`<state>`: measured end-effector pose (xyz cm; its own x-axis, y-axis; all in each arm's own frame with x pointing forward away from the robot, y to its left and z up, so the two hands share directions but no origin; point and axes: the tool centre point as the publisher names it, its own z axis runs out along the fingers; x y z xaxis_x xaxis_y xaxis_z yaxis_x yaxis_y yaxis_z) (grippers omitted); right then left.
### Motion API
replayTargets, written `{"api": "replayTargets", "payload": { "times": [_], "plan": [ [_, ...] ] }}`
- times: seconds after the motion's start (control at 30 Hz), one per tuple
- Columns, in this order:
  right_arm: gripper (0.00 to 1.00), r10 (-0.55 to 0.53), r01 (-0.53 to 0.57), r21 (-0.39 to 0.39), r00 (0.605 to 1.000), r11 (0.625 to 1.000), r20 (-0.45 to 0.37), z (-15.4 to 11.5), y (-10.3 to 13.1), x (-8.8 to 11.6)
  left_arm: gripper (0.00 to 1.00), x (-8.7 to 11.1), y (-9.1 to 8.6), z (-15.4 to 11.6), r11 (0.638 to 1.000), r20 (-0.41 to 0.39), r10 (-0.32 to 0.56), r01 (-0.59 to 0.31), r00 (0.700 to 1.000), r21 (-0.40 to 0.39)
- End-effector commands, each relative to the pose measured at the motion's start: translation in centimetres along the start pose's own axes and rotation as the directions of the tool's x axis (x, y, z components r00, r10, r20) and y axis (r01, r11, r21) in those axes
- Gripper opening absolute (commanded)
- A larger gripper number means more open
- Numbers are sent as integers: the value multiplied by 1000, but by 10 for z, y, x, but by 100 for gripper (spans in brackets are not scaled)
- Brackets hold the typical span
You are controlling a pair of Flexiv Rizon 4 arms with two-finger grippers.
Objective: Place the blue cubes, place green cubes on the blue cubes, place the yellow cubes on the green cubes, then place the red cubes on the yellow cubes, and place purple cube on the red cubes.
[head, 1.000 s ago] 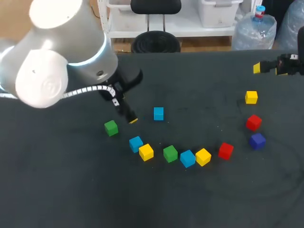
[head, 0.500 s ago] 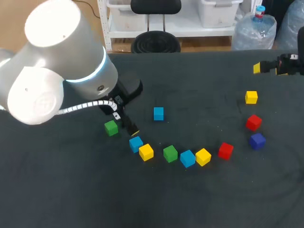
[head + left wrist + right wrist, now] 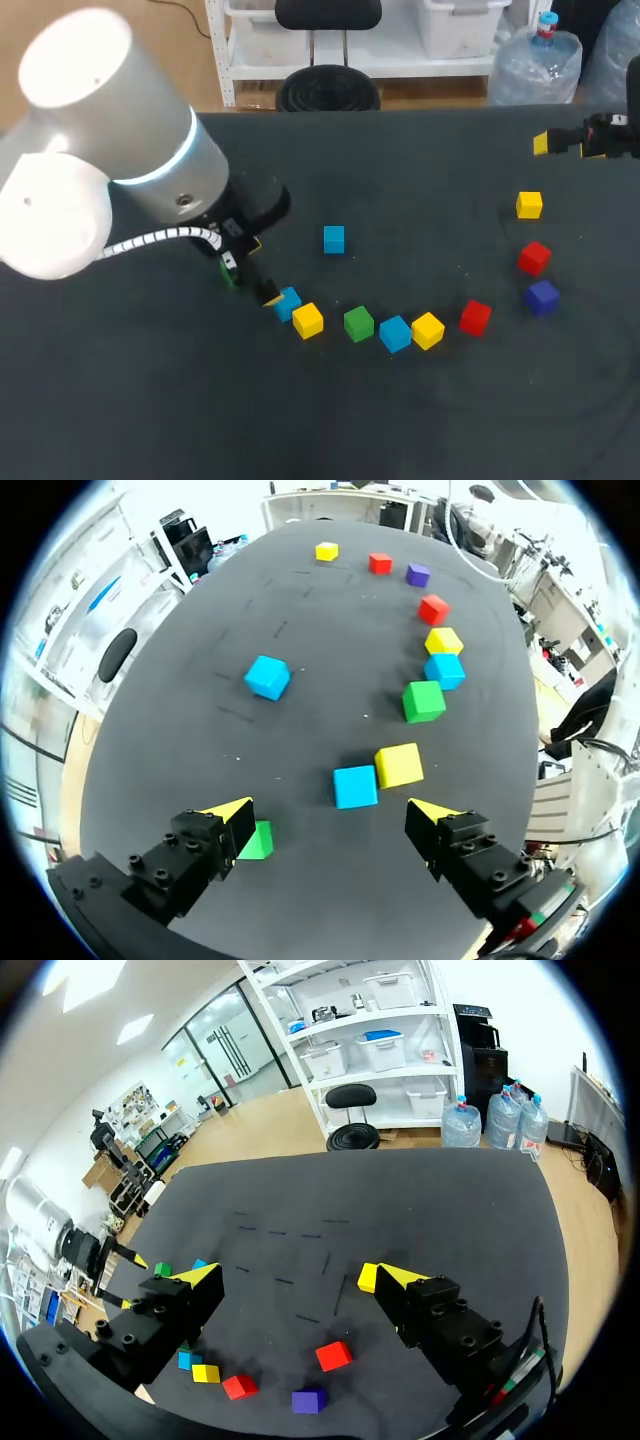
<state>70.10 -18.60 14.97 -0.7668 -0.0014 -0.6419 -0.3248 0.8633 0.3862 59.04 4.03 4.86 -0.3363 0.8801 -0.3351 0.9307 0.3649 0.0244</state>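
Left gripper (image 3: 332,810) hovering wide open, blue cube (image 3: 355,786) lying just ahead, yellow cube (image 3: 398,765) crowding it, green cube (image 3: 258,841) sitting beside one finger, right gripper (image 3: 295,1274) hanging open, well apart.

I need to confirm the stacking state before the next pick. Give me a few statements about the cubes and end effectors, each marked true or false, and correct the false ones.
1. The left end effector is open, with a blue cube just ahead of it. True.
2. The purple cube sits on a red cube. False: it rests on the table, apart from that red cube.
3. The right end effector is shut on a cube. False: it is open and empty.
4. No cube is stacked on another. True.
5. A green cube lies beside one finger of the left end effector. True.
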Motion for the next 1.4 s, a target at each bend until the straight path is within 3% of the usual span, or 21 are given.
{"api": "replayTargets", "payload": {
  "times": [0.03,0.43,0.7,1.0,1.4],
  "plan": [
    [100,1,-1,5,1000,1000,1,0,1,0,100,2,-7,3,1000,-1,-6,6,1000,-1],
    [100,1,-1,5,1000,1000,1,0,1,0,100,8,-21,15,998,-9,-55,56,998,9],
    [100,1,-1,5,1000,1000,1,0,1,0,87,9,-17,26,998,-7,-61,61,998,18],
    [100,1,-1,5,1000,1000,1,0,1,0,64,8,-15,33,998,-3,-60,60,998,30],
    [100,1,-1,5,1000,1000,1,0,1,0,62,7,-20,41,996,-3,-67,67,998,54]
  ]
}}
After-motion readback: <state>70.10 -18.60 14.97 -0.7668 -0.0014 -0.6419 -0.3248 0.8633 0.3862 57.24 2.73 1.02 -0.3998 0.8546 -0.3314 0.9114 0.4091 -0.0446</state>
